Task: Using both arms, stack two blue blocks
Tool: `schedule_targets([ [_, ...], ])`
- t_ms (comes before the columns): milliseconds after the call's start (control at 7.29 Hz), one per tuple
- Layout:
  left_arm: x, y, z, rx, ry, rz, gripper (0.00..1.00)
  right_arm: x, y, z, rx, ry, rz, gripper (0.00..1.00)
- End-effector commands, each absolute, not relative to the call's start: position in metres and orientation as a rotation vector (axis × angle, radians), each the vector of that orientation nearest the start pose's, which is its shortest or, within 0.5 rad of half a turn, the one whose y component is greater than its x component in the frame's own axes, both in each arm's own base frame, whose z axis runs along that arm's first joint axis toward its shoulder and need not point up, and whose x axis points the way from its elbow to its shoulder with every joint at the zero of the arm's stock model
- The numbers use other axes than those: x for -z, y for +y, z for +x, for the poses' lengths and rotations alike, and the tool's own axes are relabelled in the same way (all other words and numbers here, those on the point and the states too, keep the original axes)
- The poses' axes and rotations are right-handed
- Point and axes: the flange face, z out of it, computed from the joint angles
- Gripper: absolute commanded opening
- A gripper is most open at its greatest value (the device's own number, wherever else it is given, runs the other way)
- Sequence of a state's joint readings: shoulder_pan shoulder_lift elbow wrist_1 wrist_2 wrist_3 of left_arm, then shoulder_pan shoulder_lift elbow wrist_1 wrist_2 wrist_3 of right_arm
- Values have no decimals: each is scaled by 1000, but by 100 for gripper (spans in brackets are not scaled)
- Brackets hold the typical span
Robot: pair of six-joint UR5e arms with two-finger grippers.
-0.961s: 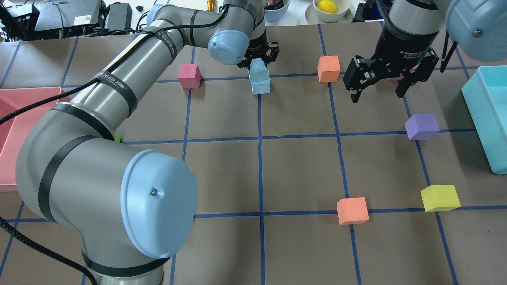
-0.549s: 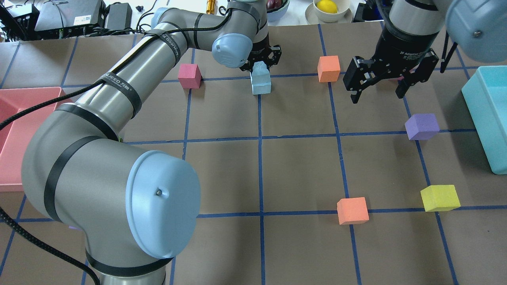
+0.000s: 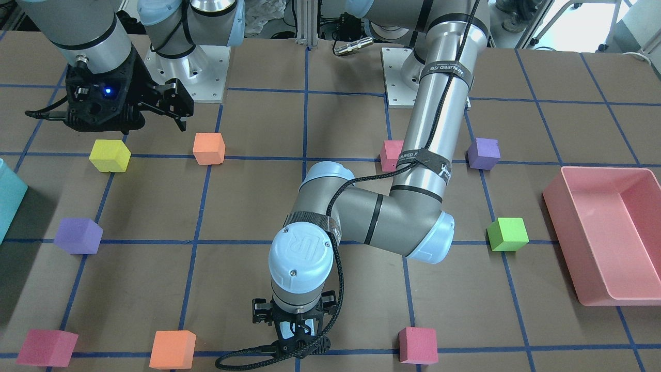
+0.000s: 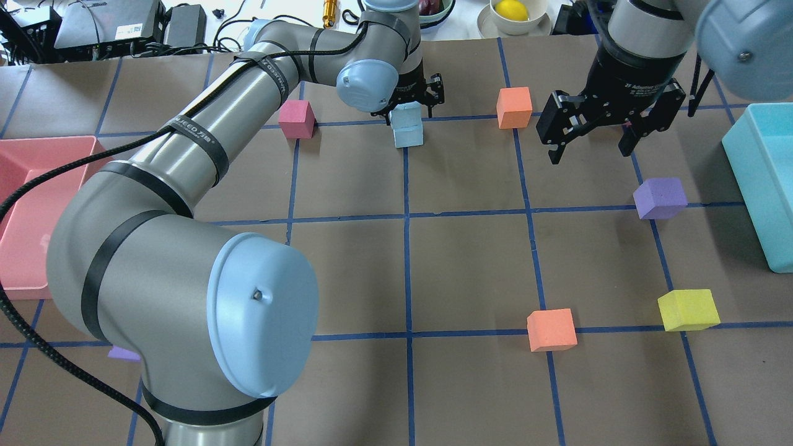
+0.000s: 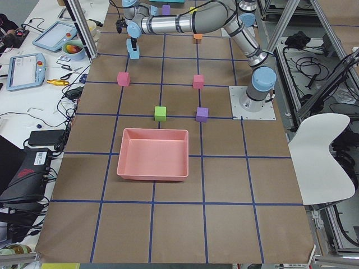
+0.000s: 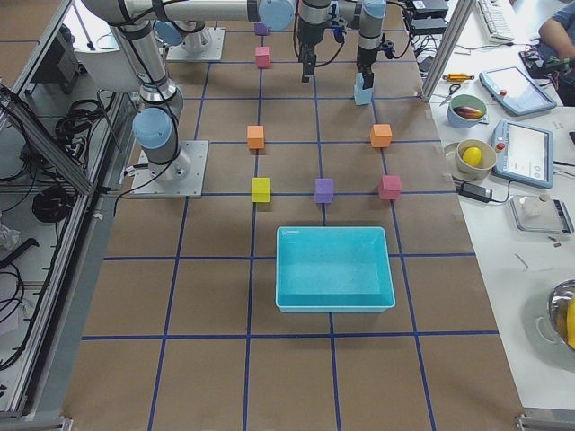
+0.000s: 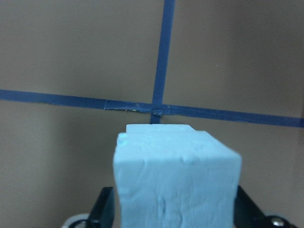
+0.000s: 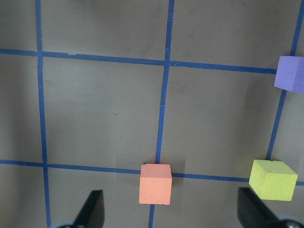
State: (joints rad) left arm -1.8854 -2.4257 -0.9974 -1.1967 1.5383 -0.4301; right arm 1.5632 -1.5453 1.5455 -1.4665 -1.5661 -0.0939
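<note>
Two pale blue blocks stand stacked at the far middle of the table, the upper blue block point(image 4: 406, 114) on the lower blue block point(image 4: 409, 135). The stack also shows in the left side view point(image 5: 134, 49) and the right side view point(image 6: 363, 90). My left gripper point(image 4: 410, 113) stands over the stack, its jaws open on either side of the upper block point(image 7: 175, 180), which looks unsqueezed. In the front-facing view the wrist hides the stack. My right gripper point(image 4: 590, 148) hangs open and empty above the table, to the right of the stack.
An orange cube point(image 4: 514, 107) sits between the two grippers and a dark pink cube point(image 4: 296, 119) lies left of the stack. A purple cube point(image 4: 660, 198), yellow cube point(image 4: 687, 310) and second orange cube point(image 4: 551, 329) lie on the right. Teal bin point(image 4: 762, 179) far right, pink tray point(image 4: 25, 204) far left.
My left gripper has lowered the upper blue block onto the lower one and opened; the block, squashed in the jaws before, is square again. The right arm has hardly moved.
</note>
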Motion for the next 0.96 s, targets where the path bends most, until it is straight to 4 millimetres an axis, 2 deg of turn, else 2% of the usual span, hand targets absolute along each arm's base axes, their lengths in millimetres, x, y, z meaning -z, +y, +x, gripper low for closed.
schedule_targets([
  [0, -251, -724, -379, 135, 3201, -177, 100, -476, -492, 130, -167, 3124, -136, 100],
  [275, -302, -713, -369, 145, 3199, -174, 100, -476, -492, 130, -167, 3124, -136, 100],
  [412, -342, -702, -354, 123, 3191, -191, 100, -476, -491, 130, -167, 3124, -134, 100],
  [549, -380, -699, -312, 119, 3189, -138, 100, -476, -491, 130, -170, 3124, -136, 100],
  [686, -410, -694, -267, 89, 3181, -51, 100, -476, -492, 130, -165, 3124, -134, 100],
  [824, -438, -675, -234, 56, 3170, 34, 100, -476, -491, 129, -170, 3124, -129, 100],
])
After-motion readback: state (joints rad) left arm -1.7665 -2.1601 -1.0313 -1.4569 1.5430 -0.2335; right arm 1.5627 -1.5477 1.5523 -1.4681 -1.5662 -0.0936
